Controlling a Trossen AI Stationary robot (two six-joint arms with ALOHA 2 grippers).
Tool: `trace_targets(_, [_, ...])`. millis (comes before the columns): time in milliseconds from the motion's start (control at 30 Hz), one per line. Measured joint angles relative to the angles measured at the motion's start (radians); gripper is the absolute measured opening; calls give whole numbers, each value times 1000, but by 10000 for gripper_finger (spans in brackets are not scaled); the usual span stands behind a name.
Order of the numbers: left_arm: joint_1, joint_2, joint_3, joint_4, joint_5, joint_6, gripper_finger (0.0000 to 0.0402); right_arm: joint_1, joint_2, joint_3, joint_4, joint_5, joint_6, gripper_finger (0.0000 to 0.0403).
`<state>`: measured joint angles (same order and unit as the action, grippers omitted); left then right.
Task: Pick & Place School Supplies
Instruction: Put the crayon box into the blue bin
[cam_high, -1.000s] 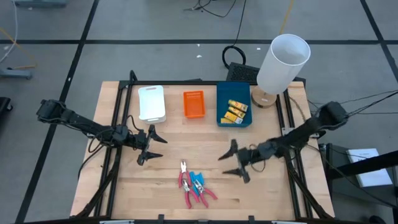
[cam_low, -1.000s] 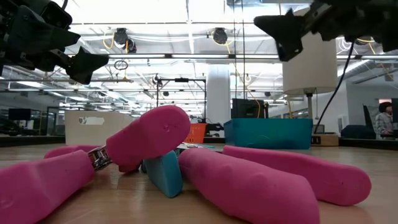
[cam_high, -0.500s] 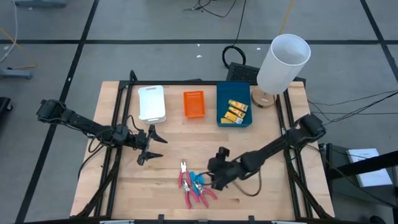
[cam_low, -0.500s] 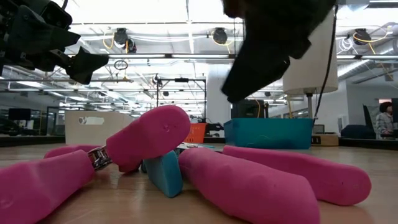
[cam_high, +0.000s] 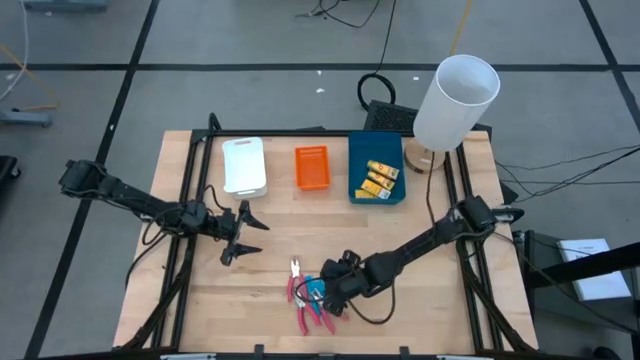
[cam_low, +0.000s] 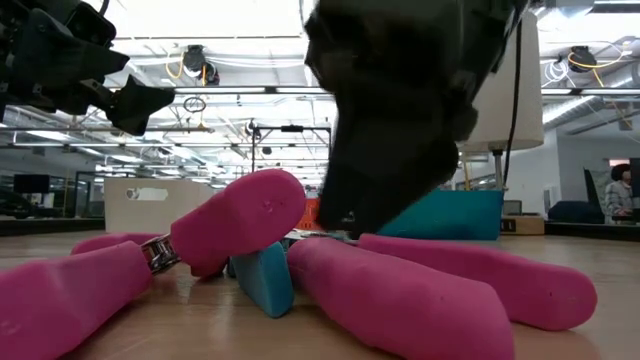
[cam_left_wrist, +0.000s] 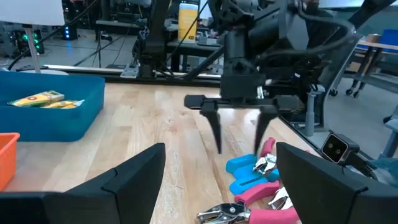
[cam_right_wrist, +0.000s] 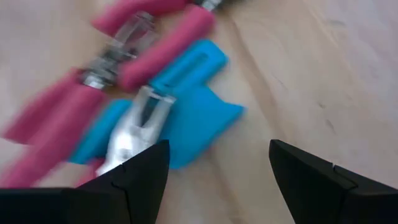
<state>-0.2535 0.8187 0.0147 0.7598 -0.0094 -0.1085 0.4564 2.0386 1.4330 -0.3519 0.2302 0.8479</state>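
My right gripper (cam_high: 322, 298) hangs spread wide and empty just above the heap of pink-handled metal pliers (cam_right_wrist: 134, 134) and light-blue plastic pieces (cam_right_wrist: 186, 102). The high view shows my left gripper (cam_high: 243, 235), open and empty, waiting left of and beyond that heap. Farther beyond the heap, the teal plastic tray (cam_high: 357, 185) holds yellow rectangular packets (cam_high: 378, 177).

I count three trays (cam_high: 244, 165) along the table's far edge, four yellow packets (cam_high: 378, 179), and perhaps three pink-handled pliers (cam_high: 300, 292) near its front edge.
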Motion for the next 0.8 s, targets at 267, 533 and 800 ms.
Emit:
trace_targets(267, [0, 0, 0, 0, 0, 0, 310, -6, 25, -1, 34, -21, 5, 267])
trace_targets(533, [0, 0, 0, 0, 0, 0, 310, -10, 25, -2, -5, -24, 5, 232])
trace_targets(800, [0, 0, 0, 0, 0, 0, 310, -10, 25, -2, -20, -50, 8, 157])
